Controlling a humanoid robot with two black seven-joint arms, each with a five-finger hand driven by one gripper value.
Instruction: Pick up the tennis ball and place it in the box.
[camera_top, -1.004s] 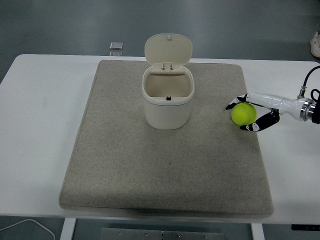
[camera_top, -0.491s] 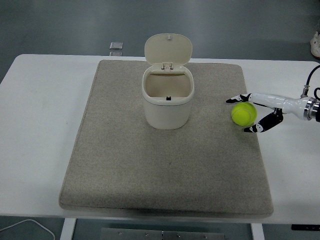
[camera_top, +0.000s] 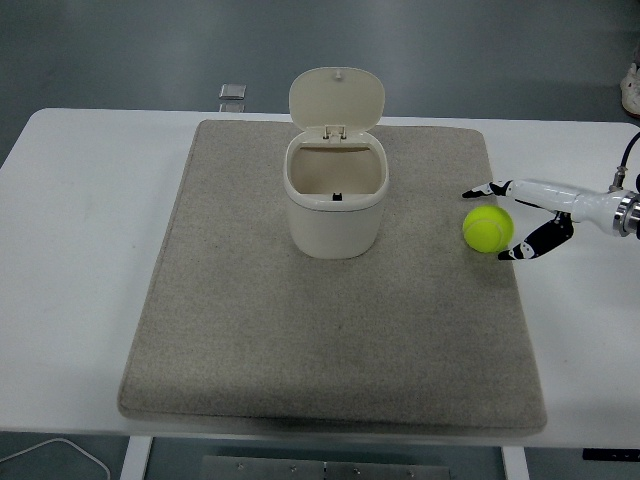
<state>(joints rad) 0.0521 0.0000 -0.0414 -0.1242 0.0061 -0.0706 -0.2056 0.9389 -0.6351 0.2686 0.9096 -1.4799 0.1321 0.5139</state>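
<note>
The grey mat (camera_top: 330, 300) covers most of the white table (camera_top: 80, 260). On its right part sits the tennis ball (camera_top: 487, 228), round, so with no long axis or heading. The right hand (camera_top: 528, 215) brackets it from the right, fingers (camera_top: 485, 190) spread apart and gripping nothing; a second ago they closed around the ball, and the hand has since drawn back rightward. The arm is cut off at the picture's edge. Farther back stands the cream box (camera_top: 335, 195), lid (camera_top: 337, 97) upright, opening facing up.
</note>
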